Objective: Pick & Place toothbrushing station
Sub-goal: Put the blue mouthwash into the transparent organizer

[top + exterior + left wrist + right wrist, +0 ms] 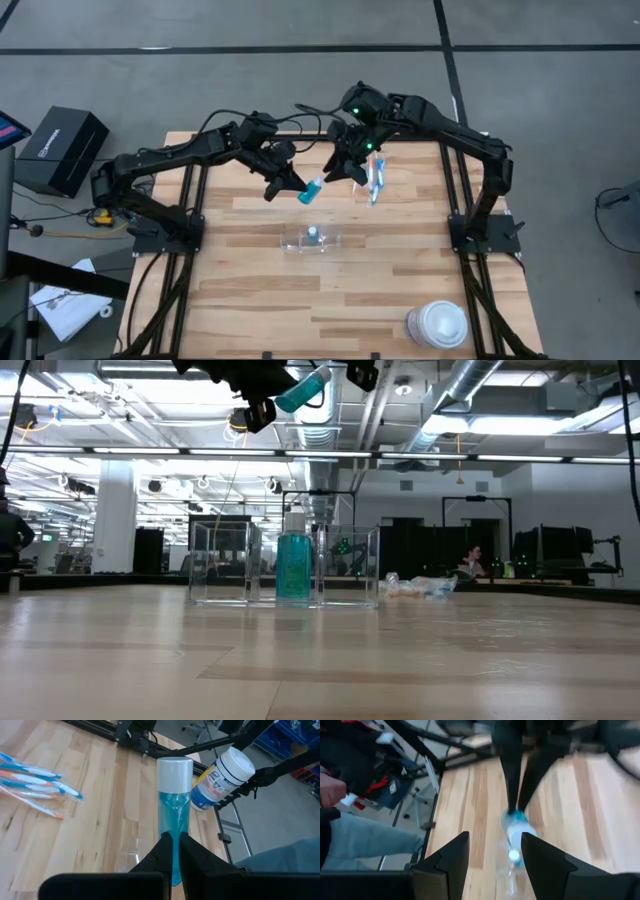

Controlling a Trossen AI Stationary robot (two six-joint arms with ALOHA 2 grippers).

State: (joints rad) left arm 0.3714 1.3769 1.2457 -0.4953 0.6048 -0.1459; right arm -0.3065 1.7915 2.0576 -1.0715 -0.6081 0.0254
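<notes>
Left gripper (297, 187): raised above the desk (250, 290), fingers (162, 851) pinched on a blue-green tube (311, 190) with a white cap.
Right gripper (352, 170): up near the far side, just beside the left one, fingers (451, 854) partly open and holding nothing.
Clear plastic box (311, 240): mid-desk, a second blue-green tube (294, 565) standing inside.
Toothbrushes (375, 178): lying flat, near the far side of the desk, just right of centre.
White lidded container (438, 324): near right corner.

Both arms (170, 160) are finished in matte black; loose black cables are routed along them, green LEDs lit near the right wrist (357, 108).
</notes>
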